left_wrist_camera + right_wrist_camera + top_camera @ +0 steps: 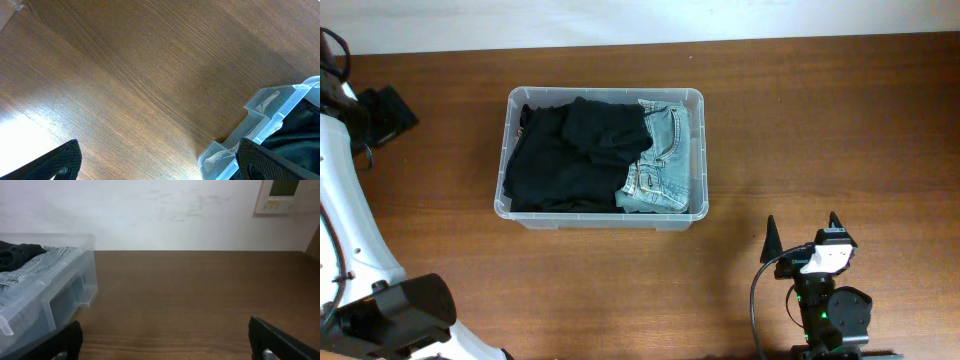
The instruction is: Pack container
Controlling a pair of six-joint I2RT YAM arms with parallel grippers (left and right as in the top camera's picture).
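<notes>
Container (605, 92) sits mid-counter (820, 120), seemingly packed with a black garment (570, 150) and jeans (665, 165), while left hand (160, 162) and right hand (802, 225) wait wide, empty, needing another item.

clear container (697, 150) upright on table, holding black garments and jeans

Observed container (605, 218) mid-surface (820, 120). Noted garment (565, 160) inside, filling left and middle, overlapping jeans (670, 165) at right wall. Logged right claw (802, 226) front-right, well apart; left claw (160, 162) left of container.
</notes>
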